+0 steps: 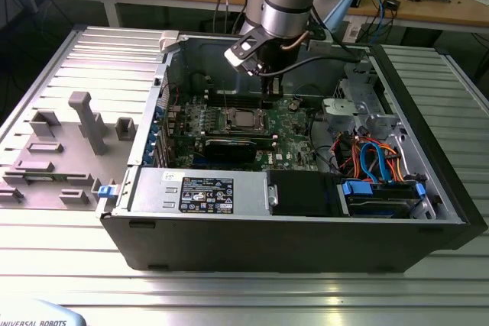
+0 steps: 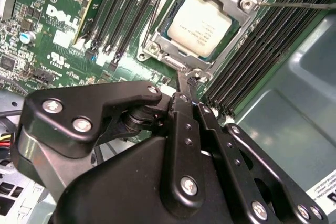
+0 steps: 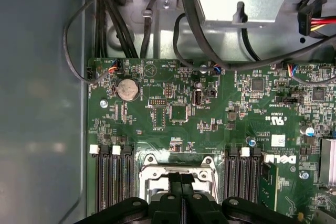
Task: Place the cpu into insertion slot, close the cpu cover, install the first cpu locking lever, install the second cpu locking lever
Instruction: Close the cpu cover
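Closed hand (image 3: pixel 181 178) is at the edge of the cpu cover (image 3: pixel 157 170).

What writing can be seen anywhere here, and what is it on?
Green circuit board: a white maker's logo; tiny codes too small to read.
cpu: faint print on its metal top, too blurred.
Black label on the silver box: too small.
Pale base at the front edge: a maker's name.

Open black computer case (image 1: pixel 267 246) on ribbed metal table (image 1: pixel 229 295); coin battery (image 3: pixel 126 89) on green motherboard (image 3: pixel 210 114).
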`<state>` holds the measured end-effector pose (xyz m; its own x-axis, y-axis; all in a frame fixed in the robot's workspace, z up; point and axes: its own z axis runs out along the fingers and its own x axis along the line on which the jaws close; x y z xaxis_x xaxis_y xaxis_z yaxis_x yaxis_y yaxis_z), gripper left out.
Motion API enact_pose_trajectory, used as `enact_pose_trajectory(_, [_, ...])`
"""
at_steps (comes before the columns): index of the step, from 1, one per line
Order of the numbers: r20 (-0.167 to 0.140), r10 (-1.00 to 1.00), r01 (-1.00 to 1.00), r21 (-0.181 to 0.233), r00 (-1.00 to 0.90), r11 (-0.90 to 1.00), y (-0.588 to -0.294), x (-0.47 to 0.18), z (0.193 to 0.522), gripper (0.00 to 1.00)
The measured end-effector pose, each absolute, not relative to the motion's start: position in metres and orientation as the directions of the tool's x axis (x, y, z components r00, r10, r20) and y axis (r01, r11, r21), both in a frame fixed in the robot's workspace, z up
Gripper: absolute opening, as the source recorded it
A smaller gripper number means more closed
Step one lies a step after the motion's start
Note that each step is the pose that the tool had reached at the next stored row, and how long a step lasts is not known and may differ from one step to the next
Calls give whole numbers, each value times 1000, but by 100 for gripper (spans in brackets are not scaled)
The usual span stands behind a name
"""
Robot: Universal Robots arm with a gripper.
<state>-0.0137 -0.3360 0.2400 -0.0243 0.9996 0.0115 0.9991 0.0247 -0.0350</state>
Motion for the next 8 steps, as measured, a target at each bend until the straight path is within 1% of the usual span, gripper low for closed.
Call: enact_pose_trajectory(8, [12,1000,999,-36,-25,25,-336,-24,236,11])
